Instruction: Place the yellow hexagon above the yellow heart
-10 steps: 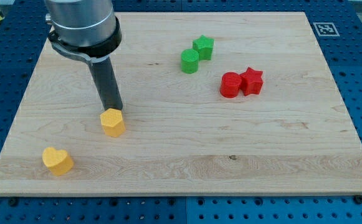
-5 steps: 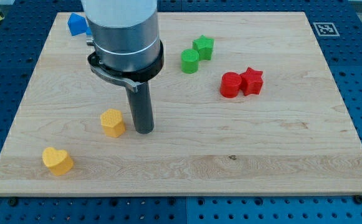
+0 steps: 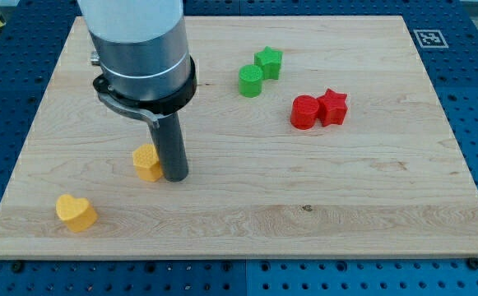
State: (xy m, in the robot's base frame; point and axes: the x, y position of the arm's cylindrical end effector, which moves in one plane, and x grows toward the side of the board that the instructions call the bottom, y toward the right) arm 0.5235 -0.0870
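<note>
The yellow hexagon (image 3: pixel 146 162) lies on the wooden board (image 3: pixel 247 214) at the view's left of centre. My tip (image 3: pixel 175 176) stands right against its right side, partly covering it. The yellow heart (image 3: pixel 76 212) lies lower and further to the view's left, near the board's bottom left corner, apart from the hexagon. The hexagon is up and to the right of the heart.
A green cylinder (image 3: pixel 250 80) and a green star (image 3: pixel 268 62) touch each other at the view's upper middle. A red cylinder (image 3: pixel 304 112) and a red star (image 3: pixel 332 107) touch each other to their right. A marker tag (image 3: pixel 429 38) sits at the board's top right corner.
My tip went from above the hexagon round to its right side, then moved left until it touches it. The hexagon has barely shifted. The blue block seen earlier is hidden behind the arm.
</note>
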